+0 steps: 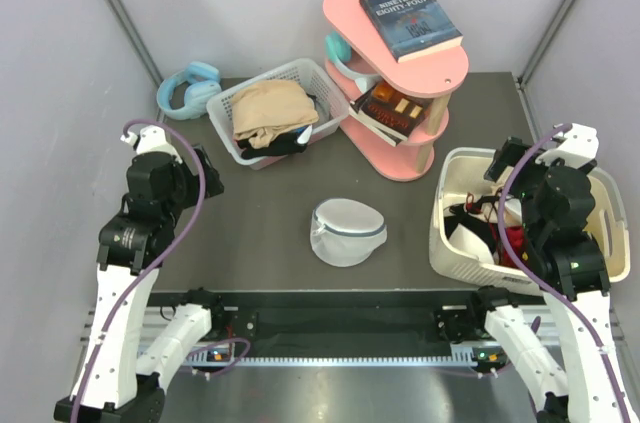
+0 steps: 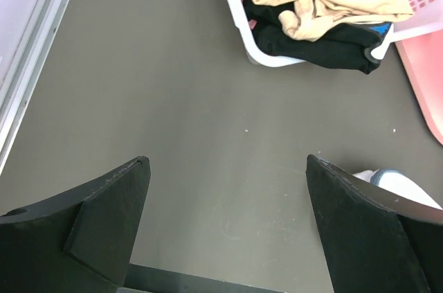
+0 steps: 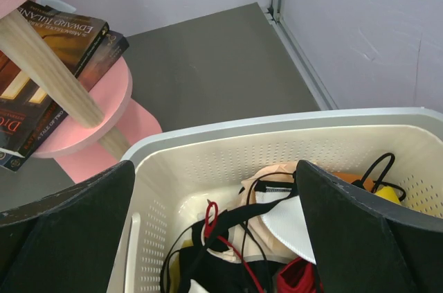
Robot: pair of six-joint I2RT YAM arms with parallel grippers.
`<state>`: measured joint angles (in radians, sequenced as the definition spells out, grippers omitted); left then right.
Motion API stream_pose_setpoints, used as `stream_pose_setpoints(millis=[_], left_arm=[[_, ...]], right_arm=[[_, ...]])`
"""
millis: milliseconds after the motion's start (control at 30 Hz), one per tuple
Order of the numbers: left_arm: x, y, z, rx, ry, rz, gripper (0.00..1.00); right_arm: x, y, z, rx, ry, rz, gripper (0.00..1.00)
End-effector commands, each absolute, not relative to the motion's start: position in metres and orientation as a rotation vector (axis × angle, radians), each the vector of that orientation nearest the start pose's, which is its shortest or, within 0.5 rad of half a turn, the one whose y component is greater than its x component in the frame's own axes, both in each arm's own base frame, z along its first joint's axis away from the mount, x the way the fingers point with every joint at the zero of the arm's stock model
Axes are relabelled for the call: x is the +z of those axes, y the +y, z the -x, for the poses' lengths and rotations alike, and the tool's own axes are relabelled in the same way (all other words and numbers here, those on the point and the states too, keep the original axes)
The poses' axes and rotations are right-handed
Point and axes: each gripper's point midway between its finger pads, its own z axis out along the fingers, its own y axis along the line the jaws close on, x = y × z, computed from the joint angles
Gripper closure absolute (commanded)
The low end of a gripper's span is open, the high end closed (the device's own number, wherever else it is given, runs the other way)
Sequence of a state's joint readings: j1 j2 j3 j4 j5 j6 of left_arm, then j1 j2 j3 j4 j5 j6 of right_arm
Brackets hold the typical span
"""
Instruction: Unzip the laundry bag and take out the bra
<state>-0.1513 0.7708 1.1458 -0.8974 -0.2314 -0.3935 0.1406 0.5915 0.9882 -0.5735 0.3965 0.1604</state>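
Laundry bag at table centre, between arms, apparently still zipped; likely so one arm pins and other pulls. Left gripper wide, empty, over bare table. Right gripper wide, empty, over cream tub, well apart from bag.

2 black fingers spread wide, grey table, white basket of beige and black clothes

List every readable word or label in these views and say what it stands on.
"NINETEEN EIGHTY FOUR": cover of the blue book on the top tier of the pink shelf.
"EDWARD TULANE", likely: spine of the brown book on a lower tier.
Other print on the books: too blurred to read.
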Motion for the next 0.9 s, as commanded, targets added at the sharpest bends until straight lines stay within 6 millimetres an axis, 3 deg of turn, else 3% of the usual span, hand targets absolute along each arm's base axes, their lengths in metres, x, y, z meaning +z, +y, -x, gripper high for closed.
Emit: stream_pose_setpoints(millis=[0,133,367,533,700,733,867], left_arm=[[0.293,-0.004,-0.235,-0.058,2.030,0.420,0.01],[0.289,-0.006,-0.235,-0.078,2.043,0.450,0.01],[0.260,-0.043,-0.245,-0.289,2.139,0.441,0.06],[0.229,-0.087,-0.254,-0.489,2.186,0.513,0.11],[0.210,-0.155,-0.253,-0.613,2.245,0.461,0.10],[0.198,-0.171,-0.252,-0.618,2.290,0.433,0.10],[0.176,-0.210,-0.257,-0.764,2.365,0.468,0.09]], right_arm=[[0.337,-0.028,-0.237,-0.106,1.673,-0.315,0.00],[0.335,-0.029,-0.237,-0.116,1.686,-0.302,0.00],[0.333,-0.019,-0.240,-0.077,1.705,-0.254,0.00],[0.330,-0.004,-0.245,0.010,1.725,-0.226,0.00],[0.324,0.007,-0.246,0.070,1.746,-0.204,0.00],[0.324,0.008,-0.247,0.077,1.746,-0.202,0.00],[0.323,0.011,-0.247,0.097,1.757,-0.198,0.00]])
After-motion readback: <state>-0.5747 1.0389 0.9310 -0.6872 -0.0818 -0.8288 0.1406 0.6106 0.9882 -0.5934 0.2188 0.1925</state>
